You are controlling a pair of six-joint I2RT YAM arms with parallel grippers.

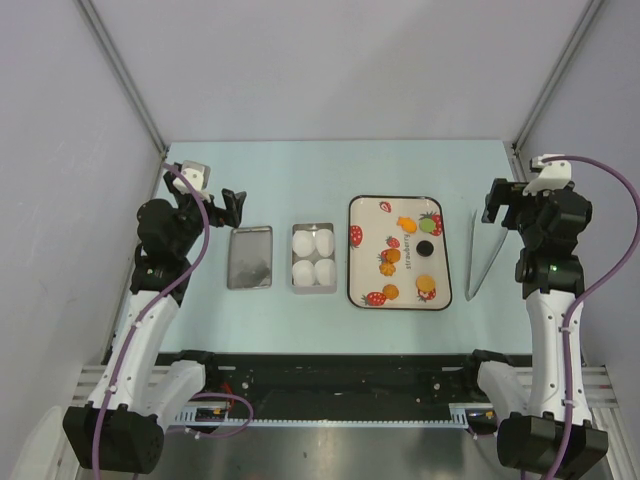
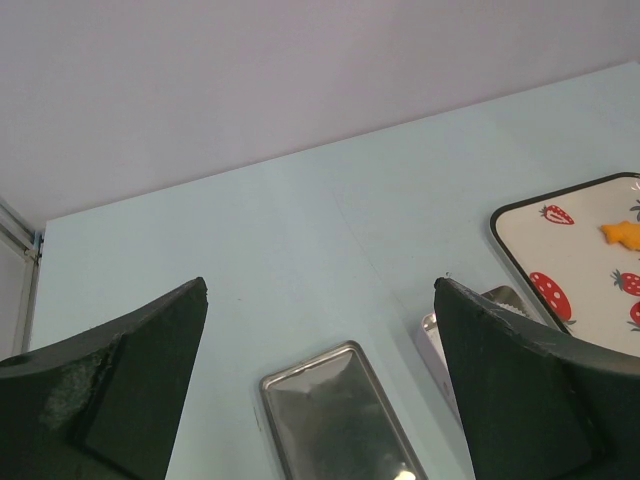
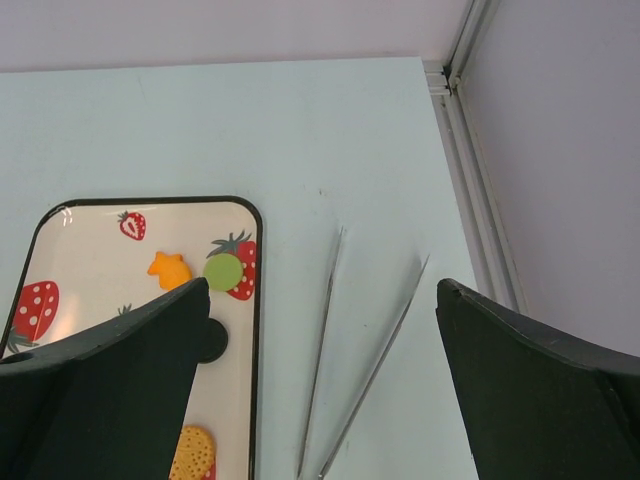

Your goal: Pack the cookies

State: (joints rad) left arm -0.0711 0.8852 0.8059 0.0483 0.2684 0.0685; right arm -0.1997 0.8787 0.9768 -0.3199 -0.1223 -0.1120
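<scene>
Green cookie (image 3: 223, 272) on tray (image 3: 90, 250), tweezers (image 3: 324, 340) beside it, hand (image 3: 322, 290) spread wide

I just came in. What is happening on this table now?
The robot is set to pack cookies, but nothing is picked up yet. The left end effector and the right end effector both hang open and empty above the table. The black cookie and the green cookie lie on the fruit-print tray. Beside it stands a tin with four white paper cups, a flat metal lid to its left, and tweezers lie right of the tray.
</scene>
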